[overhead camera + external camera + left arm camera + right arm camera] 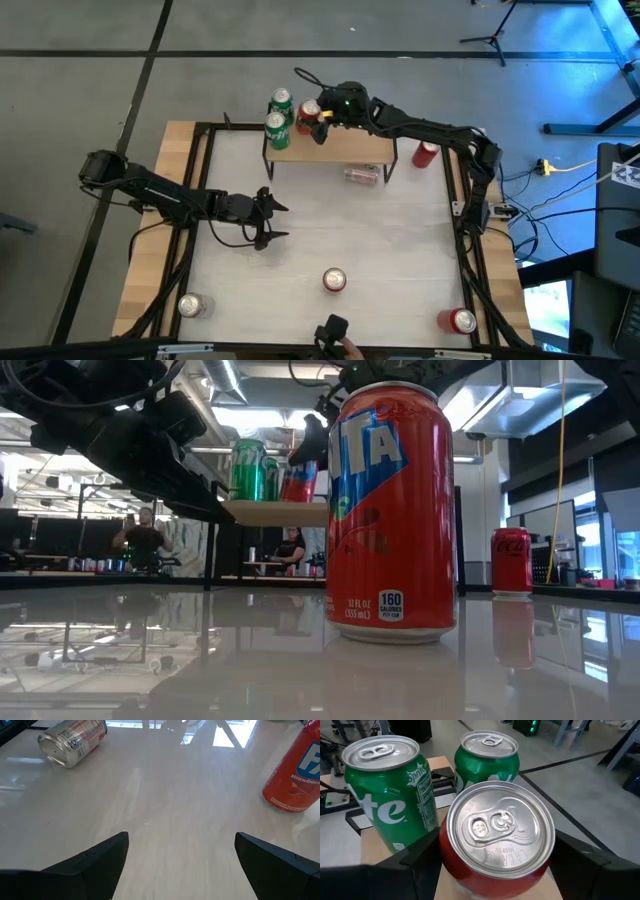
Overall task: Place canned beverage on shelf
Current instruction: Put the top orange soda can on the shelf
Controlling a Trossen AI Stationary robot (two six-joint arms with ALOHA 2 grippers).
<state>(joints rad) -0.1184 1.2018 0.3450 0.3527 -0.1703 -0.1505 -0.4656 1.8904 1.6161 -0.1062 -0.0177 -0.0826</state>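
The shelf (345, 148) is a light-wood board on black legs at the table's far side. Two green cans (279, 113) stand on its left end; they also show in the right wrist view (385, 800). My right gripper (320, 122) reaches in from the right and is open around a red can (497, 835) next to the green ones. In the low view the red can (300, 480) has its bottom at the level of the board (275, 512). My left gripper (270, 220) is open and empty over the table's middle left (180, 865). My right gripper has the red can's side wall just below the top rim (442, 855) between its two fingers, one on each side. The fingers slant down from above and from the table's right. The can is upright; whether it stands on the shelf board I cannot tell.
A silver can (362, 175) lies on the table under the shelf's front. A red can (427, 152) stands right of the shelf. A red Fanta can (334, 280) stands near the front middle, a silver can (190, 305) at the front left, a red can (460, 320) at the front right.
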